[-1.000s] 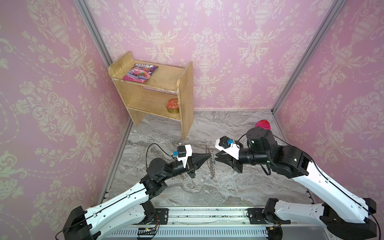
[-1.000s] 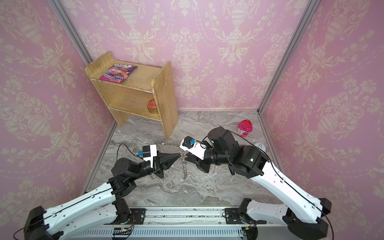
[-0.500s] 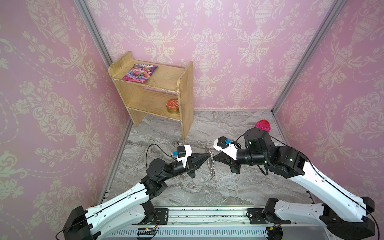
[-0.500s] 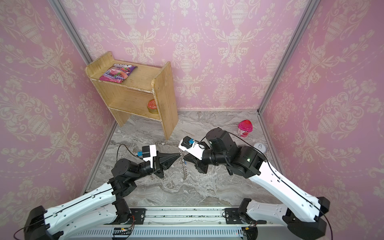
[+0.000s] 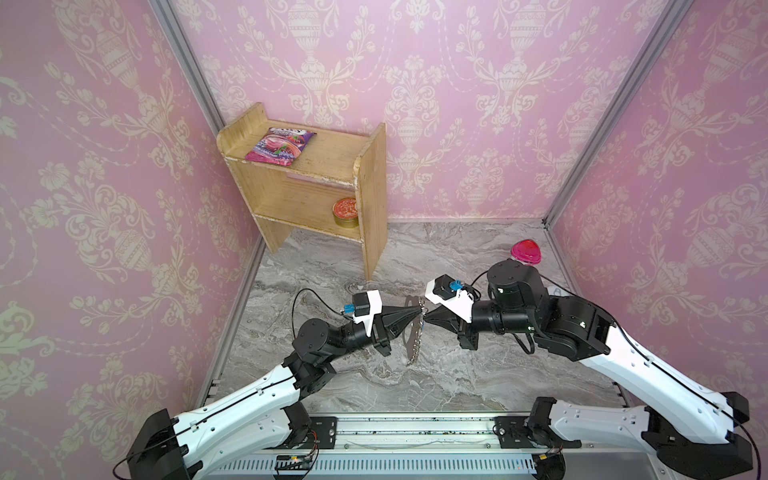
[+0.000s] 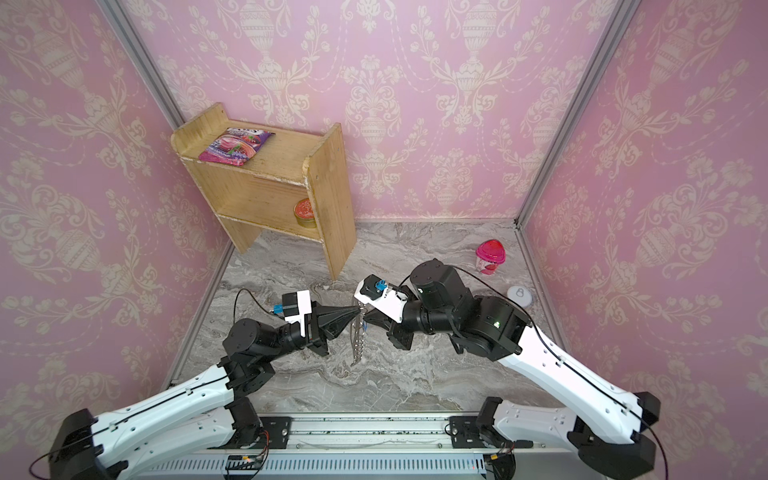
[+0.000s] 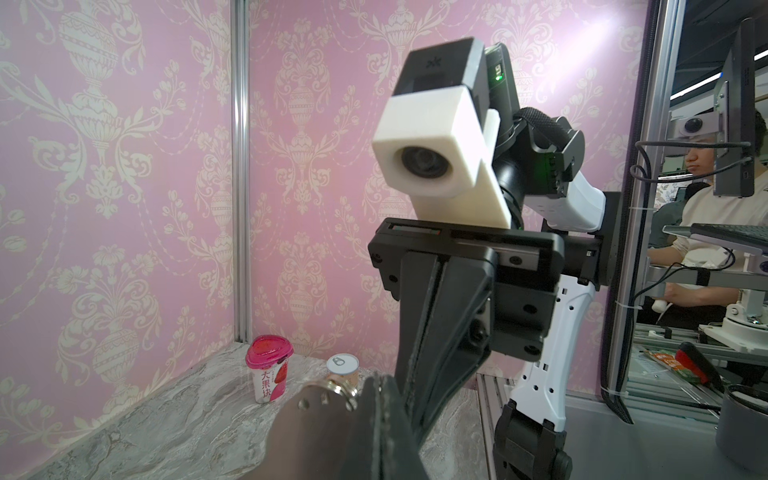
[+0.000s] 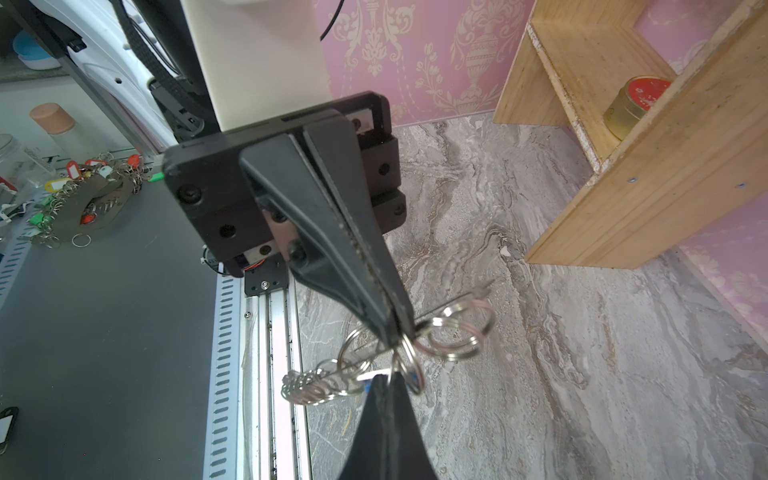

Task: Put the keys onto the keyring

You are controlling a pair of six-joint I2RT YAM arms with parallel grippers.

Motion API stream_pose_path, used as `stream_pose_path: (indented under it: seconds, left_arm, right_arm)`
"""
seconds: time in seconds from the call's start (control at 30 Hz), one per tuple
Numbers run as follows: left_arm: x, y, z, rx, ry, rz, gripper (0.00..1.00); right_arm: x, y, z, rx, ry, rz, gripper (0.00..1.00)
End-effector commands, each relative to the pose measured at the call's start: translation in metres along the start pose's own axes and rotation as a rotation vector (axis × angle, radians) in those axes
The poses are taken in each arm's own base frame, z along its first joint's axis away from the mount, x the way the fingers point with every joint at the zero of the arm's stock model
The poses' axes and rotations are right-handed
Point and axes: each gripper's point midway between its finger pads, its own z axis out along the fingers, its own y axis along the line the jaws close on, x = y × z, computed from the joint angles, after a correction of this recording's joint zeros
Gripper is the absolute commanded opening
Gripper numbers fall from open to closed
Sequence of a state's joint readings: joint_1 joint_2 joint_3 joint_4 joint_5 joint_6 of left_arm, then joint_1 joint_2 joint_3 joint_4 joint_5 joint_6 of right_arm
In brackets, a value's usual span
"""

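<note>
The keyring (image 5: pixel 411 338), a flat grey plate with small rings along one edge, hangs above the marble floor; it also shows in a top view (image 6: pixel 356 343). My left gripper (image 5: pixel 417 312) is shut on its upper end, and the left wrist view shows the plate (image 7: pixel 316 419) pinched beside my left fingers (image 7: pixel 386 419). My right gripper (image 5: pixel 428 319) meets it tip to tip. In the right wrist view my right gripper (image 8: pixel 388 376) is shut on a ring of the keys (image 8: pixel 368 379). Only a sliver of their blue tag shows among the loose rings (image 8: pixel 453 332).
A wooden shelf (image 5: pixel 332 187) stands at the back left, with a snack packet (image 5: pixel 280 145) on top and a red-lidded tin (image 5: pixel 346 210) inside. A pink-lidded cup (image 6: pixel 490 253) and a white can (image 6: pixel 519 295) sit on the floor at the right wall.
My right gripper has moved left to the left gripper's tip and shut at the plate's rings. The left arm has hardly moved, but the hanging plate's lower end has swung left.
</note>
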State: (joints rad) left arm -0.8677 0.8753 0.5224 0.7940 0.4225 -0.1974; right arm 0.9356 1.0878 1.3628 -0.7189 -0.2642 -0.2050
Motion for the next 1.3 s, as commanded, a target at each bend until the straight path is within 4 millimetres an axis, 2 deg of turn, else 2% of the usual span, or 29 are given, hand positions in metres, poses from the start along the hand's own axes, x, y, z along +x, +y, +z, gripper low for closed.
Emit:
stream_pose_path:
  seconds: [0.0,0.23,0.6,0.93,1.23,1.27]
  left_arm:
    - [-0.009,0.007,-0.003,-0.042,-0.039,0.015,0.00]
    - [-0.010,0.006,-0.004,-0.042,-0.042,0.020,0.00]
    - [-0.014,0.007,-0.005,-0.054,-0.064,0.031,0.00]
    - [-0.015,0.018,-0.009,-0.100,-0.159,0.020,0.00]
    - [-0.015,0.015,-0.005,-0.071,-0.187,0.005,0.00]
    - [-0.015,0.014,-0.006,-0.067,-0.184,0.005,0.00]
  right_arm:
    - [0.001,0.008,-0.011,-0.005,-0.005,-0.006,0.00]
    - [0.000,0.002,-0.018,0.033,0.007,-0.017,0.00]
    - [0.001,0.011,-0.001,-0.039,-0.005,0.020,0.00]
    - [-0.007,0.015,0.004,-0.060,-0.082,0.055,0.00]
    - [-0.011,0.023,0.012,-0.098,-0.108,0.074,0.00]
    - [-0.009,0.023,0.011,-0.095,-0.100,0.071,0.03]
